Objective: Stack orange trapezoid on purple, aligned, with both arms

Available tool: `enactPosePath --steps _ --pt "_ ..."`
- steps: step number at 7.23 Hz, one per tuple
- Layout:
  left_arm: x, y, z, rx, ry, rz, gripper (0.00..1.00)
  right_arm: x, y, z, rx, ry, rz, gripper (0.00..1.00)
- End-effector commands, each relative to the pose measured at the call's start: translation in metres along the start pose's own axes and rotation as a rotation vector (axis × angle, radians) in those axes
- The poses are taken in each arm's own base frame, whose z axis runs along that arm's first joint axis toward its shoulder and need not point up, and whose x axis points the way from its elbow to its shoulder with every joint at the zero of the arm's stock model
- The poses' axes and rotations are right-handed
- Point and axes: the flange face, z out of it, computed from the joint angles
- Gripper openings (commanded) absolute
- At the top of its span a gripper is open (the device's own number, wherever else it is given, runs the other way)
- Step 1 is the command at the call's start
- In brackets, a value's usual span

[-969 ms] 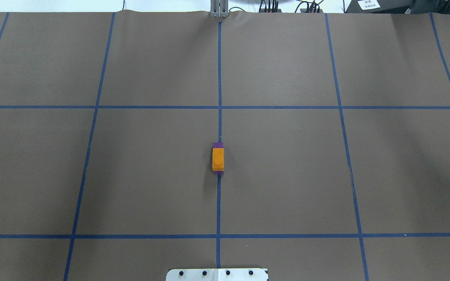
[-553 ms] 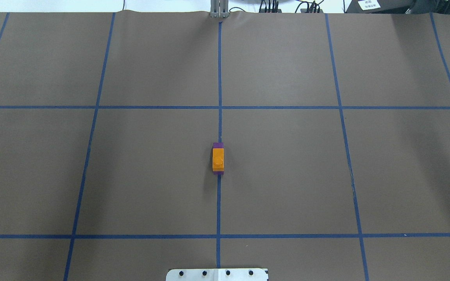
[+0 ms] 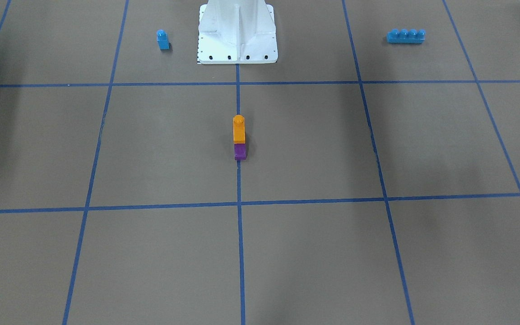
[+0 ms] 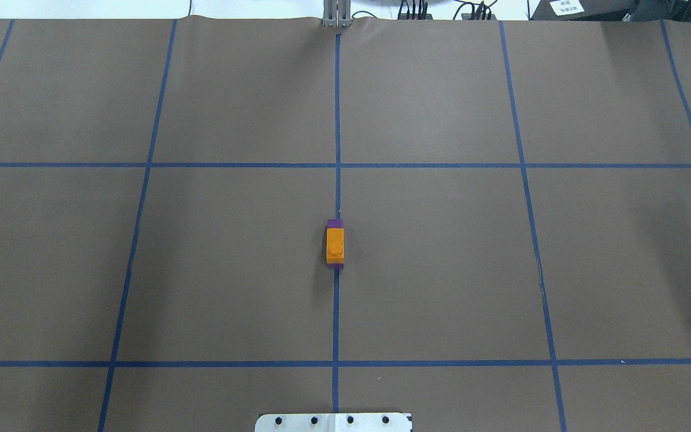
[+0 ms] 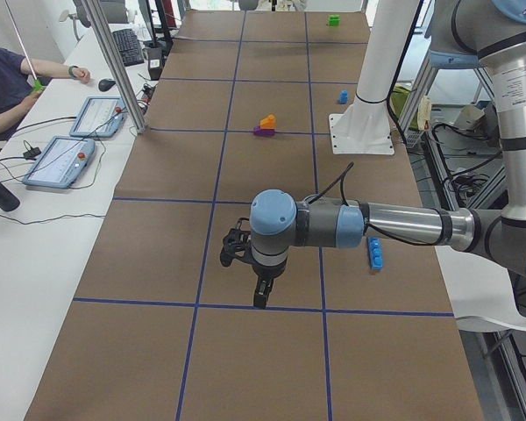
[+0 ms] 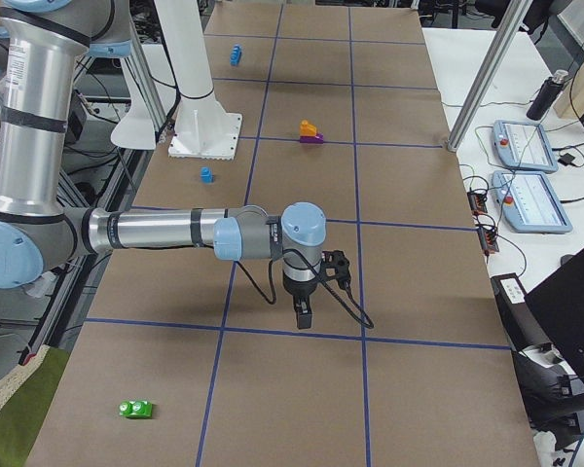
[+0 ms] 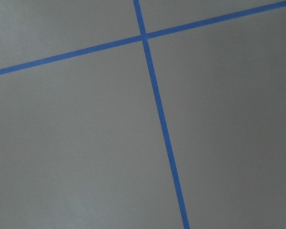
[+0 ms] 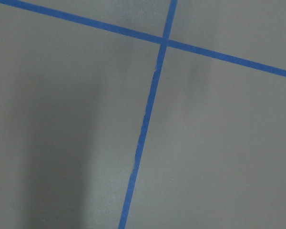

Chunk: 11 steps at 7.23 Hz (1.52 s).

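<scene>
Still seeing orange trapezoid seated on purple, aligned; likely done. Can't tell opening of left gripper or right gripper.

1. The upper block sits on the lower block, on the centre line of the table, before the pedestal.
2. A single-stud block stands near the pedestal on the robot's right, and a four-stud brick lies farther off on its left (both well apart from the stack).
3. The left gripper and the right gripper hang over the table on either side of the stack, well apart from it.
</scene>
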Motion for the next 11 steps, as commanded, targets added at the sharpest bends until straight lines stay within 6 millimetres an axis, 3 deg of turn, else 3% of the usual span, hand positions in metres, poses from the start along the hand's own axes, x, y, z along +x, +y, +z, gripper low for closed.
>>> enactPosePath --steps 1,11 --pt "-0.0002 -0.0004 -0.0005 0.0 -0.006 0.001 1.0 -0.0011 -0.0028 -0.0018 0.009 0.002 -0.002 1.0" --pt "-0.0012 0.0007 0.0006 -0.004 -0.007 -0.002 1.0 -0.0009 -0.0059 -0.0038 0.014 0.017 0.021 1.0"
